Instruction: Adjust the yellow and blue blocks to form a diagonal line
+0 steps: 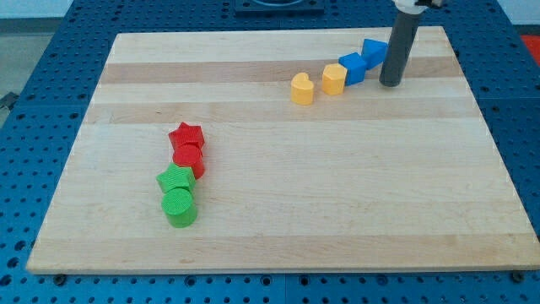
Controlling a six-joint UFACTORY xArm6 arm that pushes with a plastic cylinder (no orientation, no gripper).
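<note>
Two yellow blocks and two blue blocks lie in a slanted row at the view's top right of the wooden board (pixel 278 228). From lower left to upper right: a yellow heart-shaped block (pixel 302 89), a yellow block (pixel 334 78), a blue block (pixel 353 67) and a blue block (pixel 375 51). The second yellow block and the two blue blocks touch one another; the heart stands slightly apart. My tip (pixel 391 84) rests on the board just right of and below the blue blocks, close to the upper blue block.
At the view's left centre stands a column of a red star block (pixel 186 135), a red block (pixel 189 158), a green star block (pixel 175 180) and a green cylinder (pixel 180 207). A blue perforated table surrounds the board.
</note>
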